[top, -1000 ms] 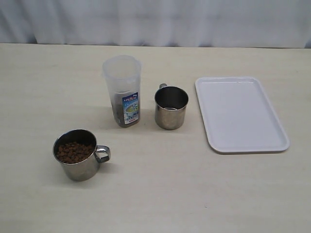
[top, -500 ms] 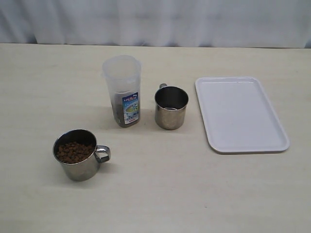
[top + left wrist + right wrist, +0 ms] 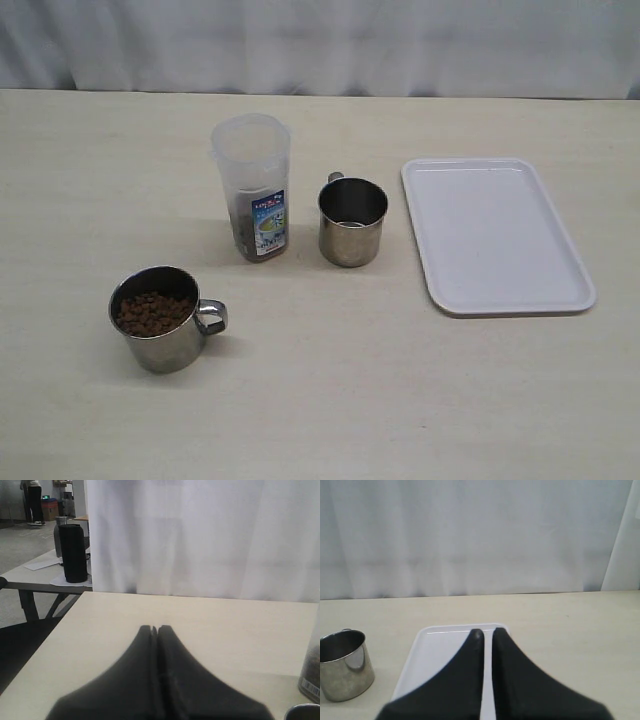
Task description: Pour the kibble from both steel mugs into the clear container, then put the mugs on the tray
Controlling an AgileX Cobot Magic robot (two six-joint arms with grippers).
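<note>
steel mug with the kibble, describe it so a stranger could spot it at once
On the pale table, find the tall clear container. The steel mug stands alone, nearer the camera and left of it in the exterior view. Unlike the mug beside the container, it is full of brown kibble.

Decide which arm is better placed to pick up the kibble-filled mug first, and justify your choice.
Probably left. In the exterior view the kibble-filled mug stands left of the clear container, on the left arm's side. The right gripper, shut, faces the tray and the other mug instead.
</note>
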